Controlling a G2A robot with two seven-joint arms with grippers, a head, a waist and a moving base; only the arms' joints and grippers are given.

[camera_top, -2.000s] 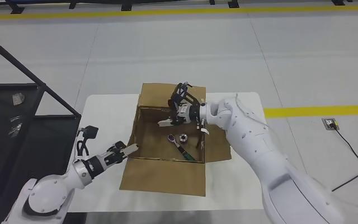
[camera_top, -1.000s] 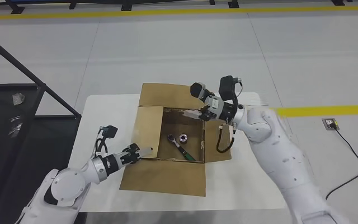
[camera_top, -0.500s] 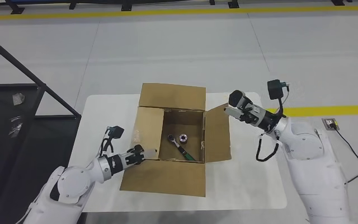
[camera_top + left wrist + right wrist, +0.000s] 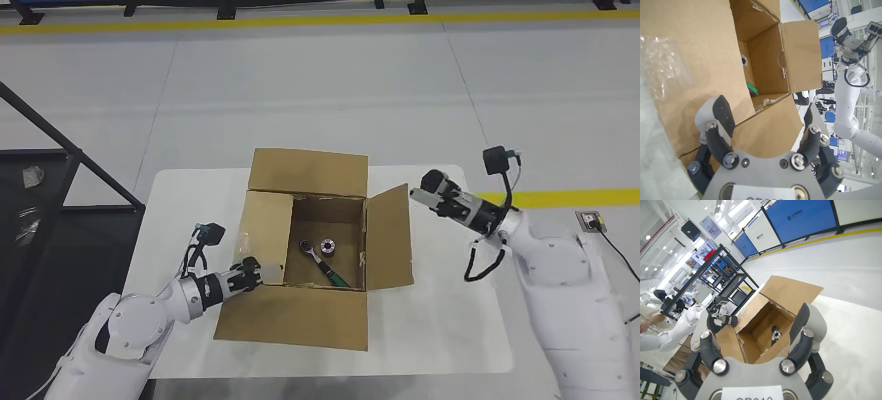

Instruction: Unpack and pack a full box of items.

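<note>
The open box [image 4: 300, 315] holds a wrench [image 4: 322, 260] and a metal socket [image 4: 327, 245], while the left end effector [image 4: 262, 271] and the right end effector [image 4: 415, 194], both with jaws spread and holding nothing, are beside its side flaps.

— How much of the wrench [image 4: 752, 89] can you see from the left wrist?
— Just its green end. The 9 o'clock flap of the box [image 4: 761, 56] covers the rest, and half the socket [image 4: 744, 60] too.
— From above?
— The socket is too small to tell its kind.
— And from the right wrist?
— The wrench handle drops behind the 3 o'clock wall, close by the right fingers [image 4: 800, 323].
— That clear patch [image 4: 662, 60] on the flap [image 4: 696, 47]?
— It's crinkled and blurred. I can't tell what it is.
</note>
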